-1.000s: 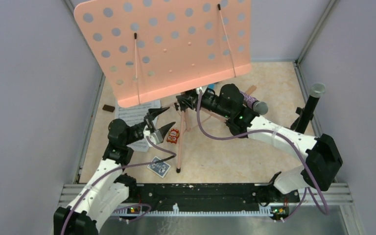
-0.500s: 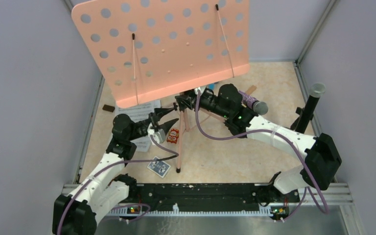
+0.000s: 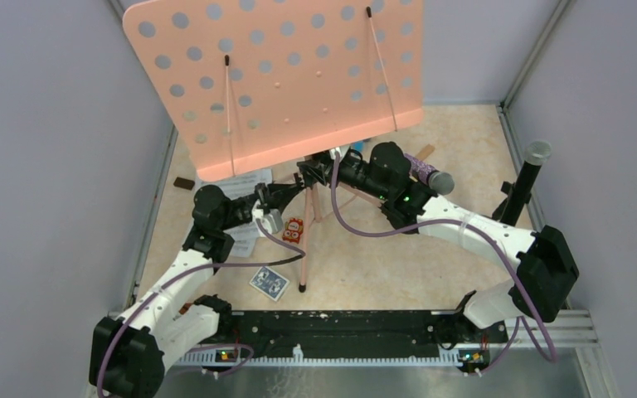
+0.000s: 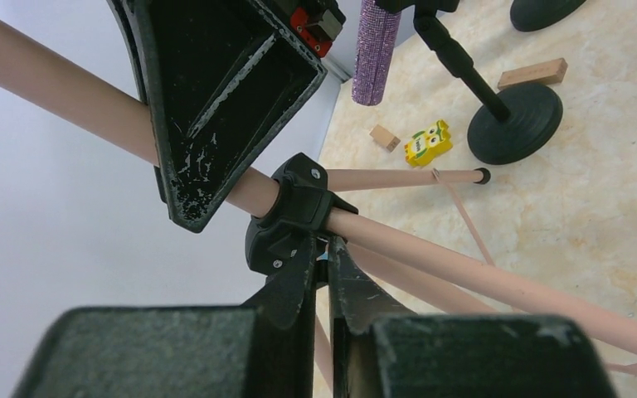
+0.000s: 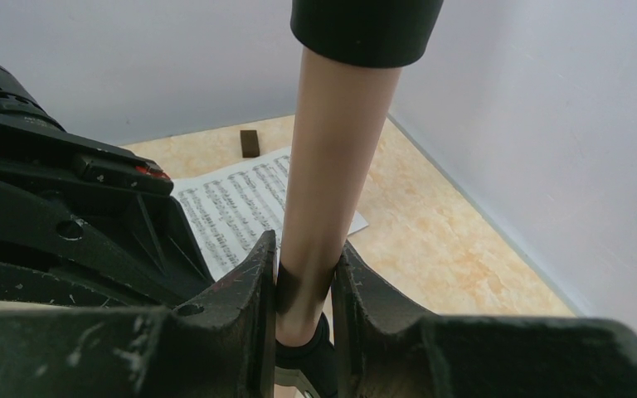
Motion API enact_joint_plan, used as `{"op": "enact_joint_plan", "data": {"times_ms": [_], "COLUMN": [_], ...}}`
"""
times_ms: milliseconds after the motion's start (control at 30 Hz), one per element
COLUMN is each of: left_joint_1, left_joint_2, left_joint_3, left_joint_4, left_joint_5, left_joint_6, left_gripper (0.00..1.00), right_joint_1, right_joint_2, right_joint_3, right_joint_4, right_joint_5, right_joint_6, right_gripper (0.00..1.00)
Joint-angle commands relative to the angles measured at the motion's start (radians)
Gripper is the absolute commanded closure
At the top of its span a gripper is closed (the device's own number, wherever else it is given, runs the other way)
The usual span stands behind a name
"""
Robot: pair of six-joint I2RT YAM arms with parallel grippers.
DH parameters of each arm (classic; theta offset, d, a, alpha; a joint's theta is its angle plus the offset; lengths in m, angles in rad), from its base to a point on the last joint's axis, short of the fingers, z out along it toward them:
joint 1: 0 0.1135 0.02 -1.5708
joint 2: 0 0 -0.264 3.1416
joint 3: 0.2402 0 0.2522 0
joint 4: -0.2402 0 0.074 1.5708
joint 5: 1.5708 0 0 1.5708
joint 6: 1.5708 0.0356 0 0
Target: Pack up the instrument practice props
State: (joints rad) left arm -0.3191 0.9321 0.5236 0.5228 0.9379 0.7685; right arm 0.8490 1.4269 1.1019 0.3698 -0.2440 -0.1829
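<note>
Evidently this is a bracing hold. The right gripper [image 5: 305, 282] is clamped on the rack's [image 3: 282, 83] pole [image 5: 332, 166] just above the leg joint, probably to keep it upright while the legs are folded. The left gripper [image 4: 322, 259] is narrowed almost to nothing, its tips at the underside of the black collar [image 4: 294, 211] where the legs meet. It seems to nip a lug there, likely to loosen or slide it.

The rack stands mid-table [image 3: 398, 249] with its legs still spread. The sheets [image 3: 236, 192] lie flat to its left.

A second ago the left jaws gaped wide, nearer and to the left of the legs. They have since reached in to the collar and closed. The right grip has not changed.
</note>
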Motion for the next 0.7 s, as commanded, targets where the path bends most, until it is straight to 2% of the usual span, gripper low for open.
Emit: {"op": "enact_joint_plan", "data": {"times_ms": [0,200,333,400,467,533,600,667], "left_joint_1": [-0.002,-0.003,-0.003,-0.004,-0.005,-0.004,-0.003,-0.003], "left_joint_2": [0.003,-0.017,-0.042,-0.050,-0.050,-0.033,0.000,0.023], "left_joint_3": [0.029,0.012,-0.064,-0.091,-0.066,0.001,0.064,0.087], "left_joint_4": [0.004,-0.015,0.114,0.157,0.078,-0.103,-0.223,-0.244], "left_joint_5": [-0.008,-0.071,-0.090,-0.175,-0.393,-0.566,-0.574,-0.524], "left_joint_6": [-0.065,-0.375,-0.623,-0.830,-1.006,-1.155,-1.198,-1.230], "left_gripper": [0.93,0.97,1.00,1.00,1.00,1.00,1.00,1.00], "right_joint_1": [0.004,0.004,0.004,0.004,0.004,0.004,0.004,0.004], "right_joint_2": [0.041,0.029,0.025,0.023,0.023,0.024,0.021,0.019], "right_joint_3": [-0.032,-0.051,-0.060,-0.063,-0.062,-0.062,-0.063,-0.065], "right_joint_4": [-0.259,-0.251,-0.246,-0.244,-0.241,-0.241,-0.241,-0.241], "right_joint_5": [0.023,0.028,0.028,0.026,0.026,0.023,0.022,0.024], "right_joint_6": [-0.114,-0.116,-0.115,-0.113,-0.112,-0.109,-0.108,-0.108], "right_gripper": [1.00,1.00,1.00,1.00,1.00,1.00,1.00,1.00]}}
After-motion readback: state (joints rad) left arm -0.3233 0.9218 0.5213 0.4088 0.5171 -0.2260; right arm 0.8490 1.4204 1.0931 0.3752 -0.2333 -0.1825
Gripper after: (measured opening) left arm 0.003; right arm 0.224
